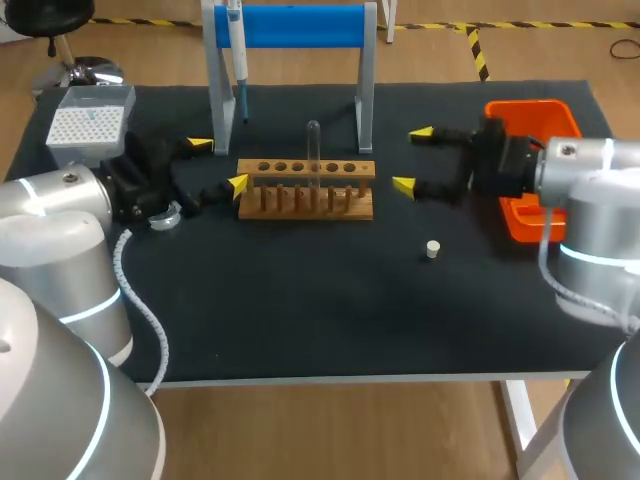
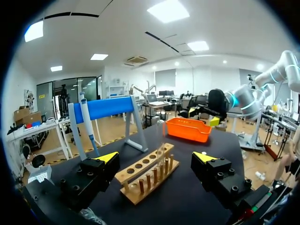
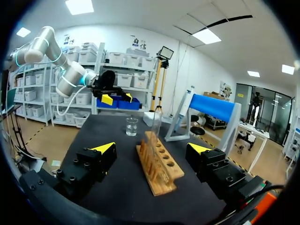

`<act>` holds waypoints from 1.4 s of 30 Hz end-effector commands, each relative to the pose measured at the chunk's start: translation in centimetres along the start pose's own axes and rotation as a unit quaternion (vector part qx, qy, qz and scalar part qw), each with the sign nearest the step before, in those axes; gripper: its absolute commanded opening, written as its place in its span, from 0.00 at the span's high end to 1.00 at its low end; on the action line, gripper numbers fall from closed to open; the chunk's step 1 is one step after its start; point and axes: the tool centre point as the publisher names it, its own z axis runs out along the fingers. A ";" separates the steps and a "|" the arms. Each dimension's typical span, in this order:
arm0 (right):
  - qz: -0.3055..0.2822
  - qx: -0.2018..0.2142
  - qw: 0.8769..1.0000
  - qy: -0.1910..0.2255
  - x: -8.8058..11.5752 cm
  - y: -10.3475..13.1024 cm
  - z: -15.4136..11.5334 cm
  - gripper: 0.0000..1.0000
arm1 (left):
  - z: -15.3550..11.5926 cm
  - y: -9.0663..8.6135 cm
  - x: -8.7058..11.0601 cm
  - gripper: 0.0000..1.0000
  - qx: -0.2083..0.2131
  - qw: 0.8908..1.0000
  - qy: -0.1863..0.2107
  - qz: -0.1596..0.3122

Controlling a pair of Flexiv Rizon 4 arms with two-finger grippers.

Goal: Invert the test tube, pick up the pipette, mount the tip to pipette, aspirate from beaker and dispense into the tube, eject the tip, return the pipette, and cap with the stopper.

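My left end effector (image 1: 219, 164) hovers just off the left end of the wooden rack (image 1: 305, 188), its yellow-tipped fingers spread wide and holding nothing. My right end effector (image 1: 412, 158) hangs just off the rack's right end, fingers likewise spread and empty. The two face each other across the rack. The test tube (image 1: 313, 150) stands upside down in a middle hole of the rack, touched by neither end effector. In both wrist views it shows ahead of the open fingers. The pipette (image 1: 238, 50) hangs on the blue-topped stand (image 1: 290, 25) behind the rack, towards the stand's left leg. The tip box (image 1: 88, 125) sits at the table's (image 1: 320, 310) far left corner, behind my left arm. The beaker (image 3: 132, 126) stands on the table close by my left end effector. The small white stopper (image 1: 432, 249) lies alone on the table in front of my right end effector, well apart from the rack. An orange bin (image 1: 530, 115) sits at the right edge, beneath my right arm.
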 end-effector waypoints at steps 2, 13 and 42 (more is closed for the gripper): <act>0.000 -0.030 0.996 0.083 -2.2 -0.3 3.2 0.00 | 0.0 0.1 0.1 0.00 0.001 1.000 -0.002 0.000; 0.006 -0.083 0.979 0.184 -1.6 0.8 7.0 0.00 | 0.0 0.1 0.1 0.00 0.001 1.000 -0.002 0.000; 0.045 -0.102 0.961 0.255 -1.2 0.9 12.1 0.24 | 0.0 0.1 0.1 0.00 0.001 1.000 -0.002 0.000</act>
